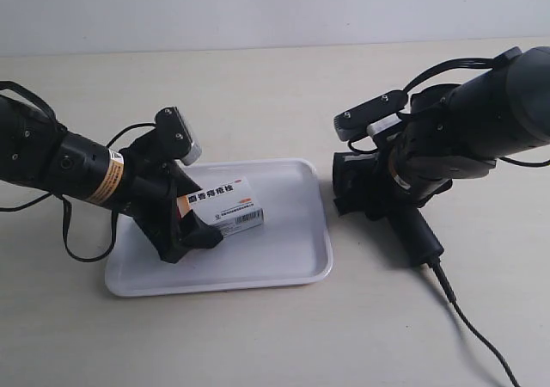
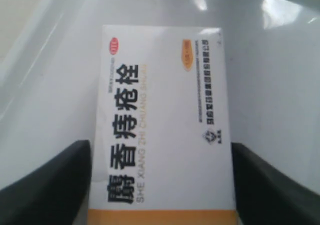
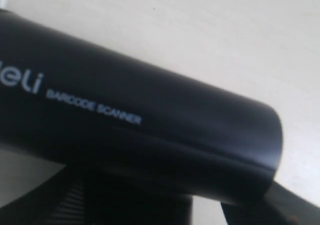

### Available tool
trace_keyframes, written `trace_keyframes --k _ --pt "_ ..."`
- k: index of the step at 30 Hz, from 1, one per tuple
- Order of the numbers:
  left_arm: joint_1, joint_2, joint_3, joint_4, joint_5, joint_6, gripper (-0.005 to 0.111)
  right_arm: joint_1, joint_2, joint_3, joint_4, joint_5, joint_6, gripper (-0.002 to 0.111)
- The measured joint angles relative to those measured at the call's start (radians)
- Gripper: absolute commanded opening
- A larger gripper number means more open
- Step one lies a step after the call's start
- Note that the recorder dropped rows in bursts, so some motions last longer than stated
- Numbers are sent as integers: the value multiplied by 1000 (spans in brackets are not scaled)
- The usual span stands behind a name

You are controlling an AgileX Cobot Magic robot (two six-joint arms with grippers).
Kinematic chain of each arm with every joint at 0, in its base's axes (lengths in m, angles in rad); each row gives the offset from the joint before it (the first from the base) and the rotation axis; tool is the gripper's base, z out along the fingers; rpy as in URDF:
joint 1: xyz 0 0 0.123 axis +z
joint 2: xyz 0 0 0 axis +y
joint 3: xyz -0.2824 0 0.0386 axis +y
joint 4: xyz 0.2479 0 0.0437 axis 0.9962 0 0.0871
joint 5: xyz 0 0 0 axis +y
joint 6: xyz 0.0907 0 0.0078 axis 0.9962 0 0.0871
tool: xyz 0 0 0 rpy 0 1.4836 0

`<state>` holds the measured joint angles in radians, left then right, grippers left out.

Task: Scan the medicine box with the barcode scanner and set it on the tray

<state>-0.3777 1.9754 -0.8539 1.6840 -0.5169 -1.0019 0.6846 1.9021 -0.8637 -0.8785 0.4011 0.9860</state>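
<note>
The white medicine box (image 1: 225, 205), with black lettering and an orange band, lies tilted low over the white tray (image 1: 292, 275). In the left wrist view the medicine box (image 2: 160, 125) fills the middle, with the tray (image 2: 280, 85) under it. My left gripper (image 2: 160, 185) is open around it, one black finger (image 2: 50, 185) at each long side. In the exterior view the left gripper (image 1: 199, 217) is around the box's orange end. The black barcode scanner (image 1: 417, 232) rests by the tray's right edge, handle on the table. My right gripper (image 1: 369, 189) is closed around the scanner's handle.
The scanner's black cable (image 1: 473, 327) trails over the beige table toward the exterior view's lower right corner. A thin black cable (image 1: 77, 249) loops under the left arm beside the tray's left end.
</note>
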Motion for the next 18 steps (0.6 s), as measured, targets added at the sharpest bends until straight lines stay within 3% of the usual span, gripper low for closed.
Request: trace_keyframes --k 3,6,9,12,16,17,18 --pt "0 0 0 -4 2 0 105 0 2 0 -2 5 24 46" --pt "0 -4 0 -4 8 0 105 0 2 0 -2 3 35 71" --pt "0 -33 0 -4 11 -3 105 0 2 0 8 -2 43 88" --pt "0 -91 0 -4 8 -51 105 0 -15 0 24 3 34 88" --pt "0 -220 0 2 -14 -142 103 0 -102 6 75 58 -8 82" --pt "0 -264 0 10 -16 -173 100 0 -139 6 92 66 -34 79" --pt "0 -311 0 19 -21 -207 89 0 -192 6 117 78 -69 68"
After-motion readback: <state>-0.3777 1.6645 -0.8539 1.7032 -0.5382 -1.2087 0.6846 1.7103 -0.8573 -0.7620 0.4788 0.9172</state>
